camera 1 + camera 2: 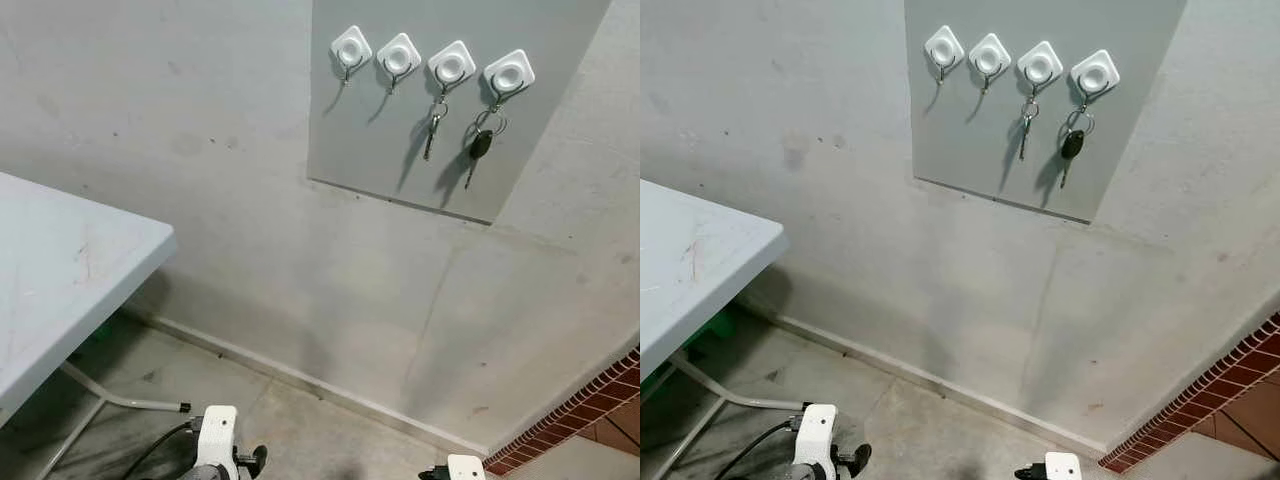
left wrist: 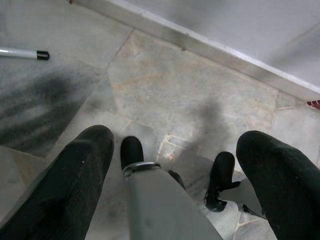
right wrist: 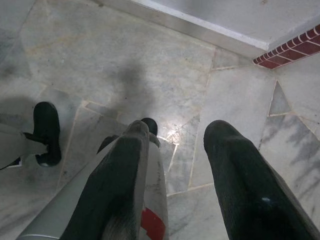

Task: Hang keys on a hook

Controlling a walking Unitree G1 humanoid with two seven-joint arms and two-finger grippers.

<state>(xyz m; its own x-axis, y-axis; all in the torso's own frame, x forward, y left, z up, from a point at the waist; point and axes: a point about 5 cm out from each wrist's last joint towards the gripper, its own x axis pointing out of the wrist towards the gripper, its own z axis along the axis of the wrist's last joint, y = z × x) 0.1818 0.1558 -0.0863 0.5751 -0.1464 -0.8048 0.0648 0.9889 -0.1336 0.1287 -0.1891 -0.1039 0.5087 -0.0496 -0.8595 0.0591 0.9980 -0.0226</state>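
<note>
Left claw low, spread – table beside | keys hooked

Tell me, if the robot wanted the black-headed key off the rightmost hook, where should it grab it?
Probably by the black key's dark head, coming straight at the wall panel from the front. The head is its widest part and hangs free below the ring on the hook, so lifting up should unhook it.

keys hang on rightmost hook
</note>
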